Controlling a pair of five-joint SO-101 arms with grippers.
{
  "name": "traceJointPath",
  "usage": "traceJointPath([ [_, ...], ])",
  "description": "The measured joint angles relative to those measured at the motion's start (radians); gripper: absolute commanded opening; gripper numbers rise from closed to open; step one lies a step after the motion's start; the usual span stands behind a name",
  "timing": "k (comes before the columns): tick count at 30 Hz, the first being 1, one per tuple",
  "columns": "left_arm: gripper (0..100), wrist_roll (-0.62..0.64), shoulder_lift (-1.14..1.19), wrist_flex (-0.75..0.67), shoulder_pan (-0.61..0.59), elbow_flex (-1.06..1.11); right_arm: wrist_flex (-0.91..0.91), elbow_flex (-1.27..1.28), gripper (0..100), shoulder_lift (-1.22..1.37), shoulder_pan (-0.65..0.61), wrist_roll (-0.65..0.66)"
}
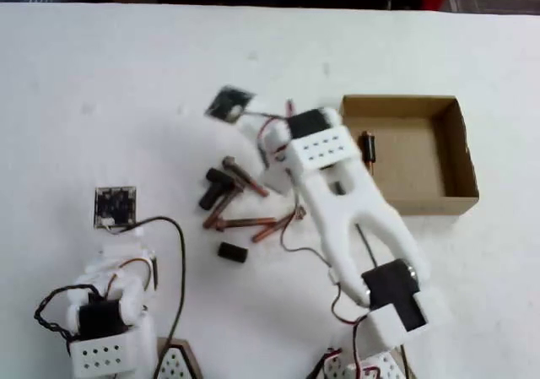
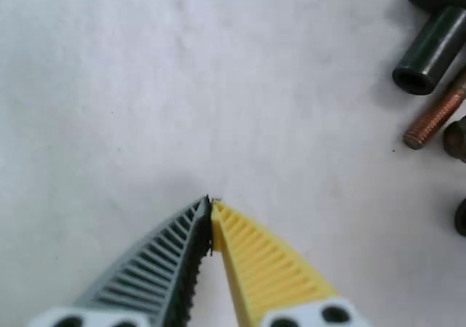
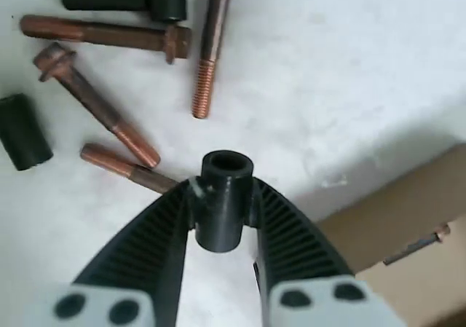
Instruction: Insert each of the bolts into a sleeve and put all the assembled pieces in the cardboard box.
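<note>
Between the fingers of the right end effector sits a black sleeve, clamped on both sides w/ the jaws only as far apart as its width. Long axis runs in line w/ the fingers; open bore at the far end, just past the tips, turned partly toward the camera. Lower end is in plain view btwn the fingers.

Beyond the held part lie loose bolts on the table, axes at mixed angles – one has its end hidden behind a finger. A second sleeve lies on its side by them; another is cut off at the frame edge.

Cardboard box is just beside the grip, w/ a dark piece inside, detail hard to make out.

Left end effector: tips closed together, holding nothing – over bare table, well apart from the box.
</note>
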Motion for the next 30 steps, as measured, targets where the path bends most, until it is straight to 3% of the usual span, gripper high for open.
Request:
traceJointPath([
  [5, 2, 0.000, 0.000, 0.000, 0.000, 0.000, -0.060, 0.000, 1.7, 0.114, 0.101, -0.046],
  [15, 2, 0.000, 0.000, 0.000, 0.000, 0.000, -0.100, -0.127, 1.8, 0.342, 0.118, -0.086],
  [24, 2, 0.000, 0.000, 0.000, 0.000, 0.000, 0.006, -0.287, 2.0, 0.488, 0.115, -0.110],
  [30, 2, 0.000, 0.000, 0.000, 0.000, 0.000, 0.032, -0.318, 13.4, 0.509, 0.112, -0.112],
])
